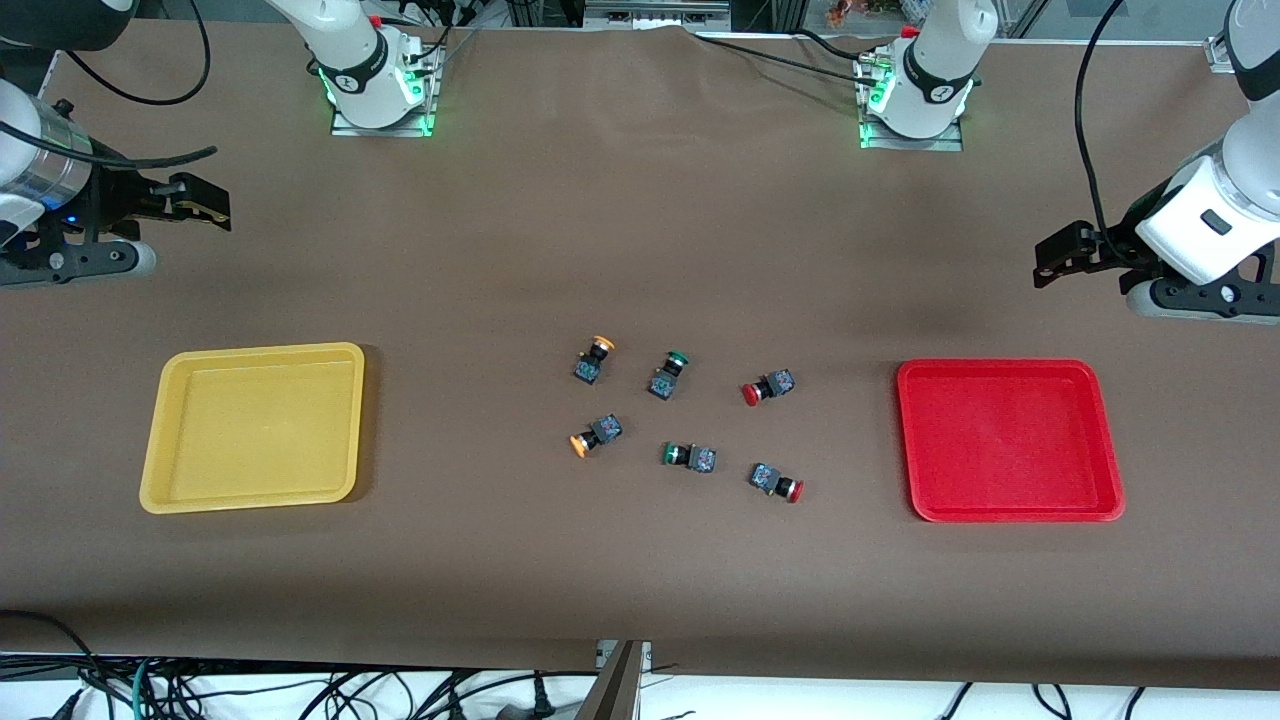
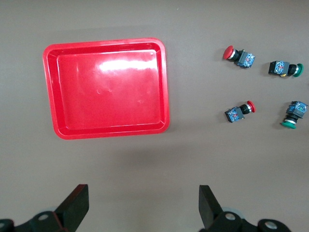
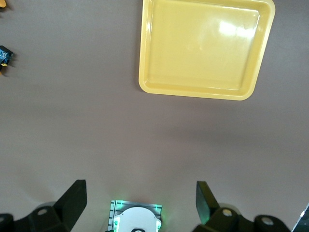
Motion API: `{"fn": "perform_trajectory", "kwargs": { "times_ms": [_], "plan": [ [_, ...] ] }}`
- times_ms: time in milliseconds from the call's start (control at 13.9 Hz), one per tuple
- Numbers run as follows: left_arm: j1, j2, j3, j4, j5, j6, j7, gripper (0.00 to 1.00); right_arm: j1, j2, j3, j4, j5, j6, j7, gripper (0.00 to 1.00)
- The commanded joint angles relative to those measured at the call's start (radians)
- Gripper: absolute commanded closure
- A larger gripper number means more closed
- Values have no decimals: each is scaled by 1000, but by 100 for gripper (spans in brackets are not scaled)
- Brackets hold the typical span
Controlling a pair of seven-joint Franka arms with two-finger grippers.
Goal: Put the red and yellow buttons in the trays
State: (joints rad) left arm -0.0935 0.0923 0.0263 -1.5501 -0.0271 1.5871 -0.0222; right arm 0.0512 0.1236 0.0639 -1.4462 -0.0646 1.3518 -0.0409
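Yellow tray toward right arm's end of table, nothing in it, flat on brown cloth; same tray in right wrist view, bare inside. Red tray toward left arm's end, likewise nothing in it; seen also from left wrist. Six buttons loose on cloth btwn the two trays, well apart from both, none touching another. Two w/ yellow-orange caps on the side toward yellow tray: farther yellow button and nearer yellow button, both lying on their sides. Two red-capped on the side toward red tray: farther red button, cap pointing away from red tray; nearer red button, cap toward red tray. Both also visible from left wrist. Two green-capped ones in the middle of the cluster: farther green button, nearer green button, sitting btwn the yellow pair and the red pair. Left gripper up in the air over bare cloth near the edge at left arm's end, fingers spread wide, holding nothing. Right gripper up over bare cloth at right arm's end, fingers spread wide too, nothing held. Cables bundled below table edge nearest front camera.
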Motion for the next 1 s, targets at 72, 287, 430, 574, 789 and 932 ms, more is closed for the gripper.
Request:
{"fn": "perform_trajectory", "kwargs": {
  "times_ms": [72, 287, 430, 574, 789, 932],
  "plan": [
    [-11, -8, 7, -2, -14, 13, 4, 0, -11, 5, 7, 18, 16, -5, 9, 0],
    [-6, -6, 7, -2, -16, 11, 7, 0, -11, 14, 7, 20, 16, -5, 7, 0],
    [-5, -5, 7, -2, -17, 13, 7, 0, -11, 14, 7, 20, 16, -3, 9, 0],
    [-6, -5, 7, -1, -17, 13, 7, 0, -11, 16, 7, 21, 16, 0, 9, 0],
    [-6, -3, 7, 1, -16, 14, 7, 0, -11, 19, 5, 21, 26, 0, 10, 0],
    [-6, -3, 7, 1, -14, 14, 7, 0, -22, 19, 5, 20, 46, 3, 10, 0]
  ]
}}
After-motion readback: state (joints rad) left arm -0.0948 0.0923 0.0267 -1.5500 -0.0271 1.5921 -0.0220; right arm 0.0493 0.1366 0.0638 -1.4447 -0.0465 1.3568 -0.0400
